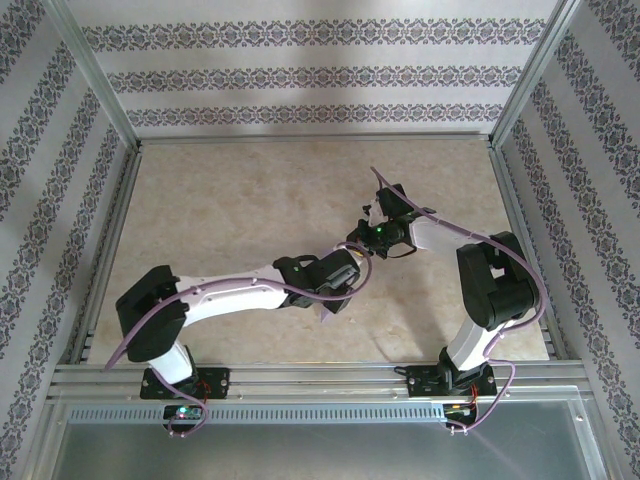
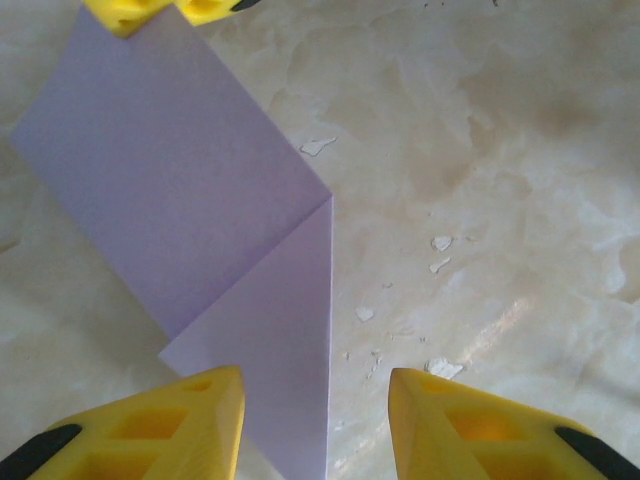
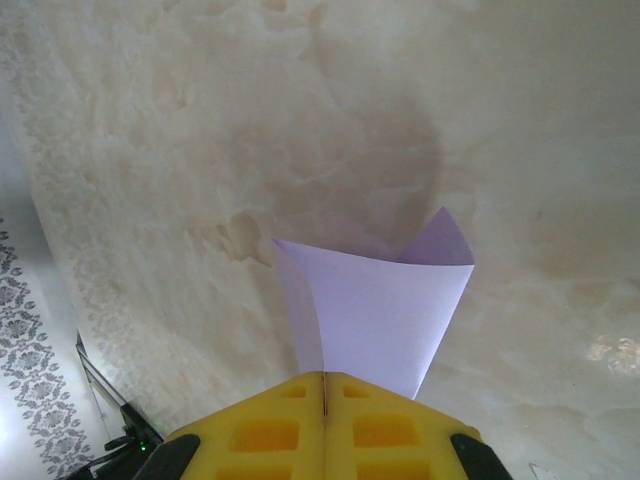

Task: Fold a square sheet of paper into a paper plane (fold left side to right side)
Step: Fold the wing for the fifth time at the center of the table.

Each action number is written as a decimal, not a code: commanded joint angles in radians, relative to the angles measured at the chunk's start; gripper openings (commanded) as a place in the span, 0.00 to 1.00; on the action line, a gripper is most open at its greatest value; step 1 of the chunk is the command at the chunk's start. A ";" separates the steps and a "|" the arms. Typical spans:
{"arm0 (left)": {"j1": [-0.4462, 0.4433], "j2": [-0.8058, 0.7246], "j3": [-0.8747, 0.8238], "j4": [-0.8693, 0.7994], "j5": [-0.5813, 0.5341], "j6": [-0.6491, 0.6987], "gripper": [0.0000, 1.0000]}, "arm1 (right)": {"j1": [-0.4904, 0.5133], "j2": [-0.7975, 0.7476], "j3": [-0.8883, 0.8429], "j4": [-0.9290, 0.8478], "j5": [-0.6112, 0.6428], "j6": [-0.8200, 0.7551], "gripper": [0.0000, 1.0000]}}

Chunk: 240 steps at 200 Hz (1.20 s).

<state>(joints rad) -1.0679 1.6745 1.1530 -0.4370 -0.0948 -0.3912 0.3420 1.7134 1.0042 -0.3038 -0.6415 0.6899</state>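
The lavender square sheet of paper (image 2: 170,170) lies partly folded on the marbled table, with a diagonal flap meeting a straight crease (image 2: 330,300). My left gripper (image 2: 318,400) is open and low over the table. The sheet's near strip runs between its yellow fingers (image 2: 200,420), close to the left one. My right gripper (image 3: 325,378) is shut on the sheet's far end (image 3: 380,310), which curls up out of its jaws. Its yellow fingertips (image 2: 150,12) show at the paper's far corner in the left wrist view. A finished paper plane is out of view.
Both arms meet over the middle of the beige table (image 1: 230,200). A tip of the paper (image 1: 327,312) pokes out under the left wrist. Metal frame rails (image 1: 300,375) and patterned walls (image 1: 300,75) bound the table. White flecks (image 2: 440,368) dot the surface.
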 commanded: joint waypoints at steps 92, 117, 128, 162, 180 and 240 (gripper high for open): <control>-0.048 0.153 0.122 -0.167 -0.172 -0.012 0.41 | -0.006 0.006 0.000 0.006 0.039 0.031 0.00; -0.049 0.169 0.116 -0.152 -0.169 -0.019 0.36 | -0.006 0.009 -0.004 0.009 0.040 0.034 0.00; -0.049 0.173 0.110 -0.136 -0.168 -0.019 0.34 | -0.006 0.009 -0.004 0.011 0.042 0.034 0.00; -0.048 0.193 0.102 -0.121 -0.164 -0.029 0.31 | -0.005 0.009 -0.007 0.013 0.042 0.034 0.00; -0.049 0.198 0.101 -0.118 -0.167 -0.032 0.30 | -0.005 0.011 -0.009 0.015 0.042 0.034 0.00; -0.048 0.218 0.099 -0.122 -0.180 -0.032 0.30 | -0.005 0.016 -0.015 0.021 0.041 0.036 0.00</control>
<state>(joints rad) -1.1061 1.8618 1.2552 -0.5606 -0.2455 -0.4007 0.3420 1.7149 1.0042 -0.2955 -0.6132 0.7124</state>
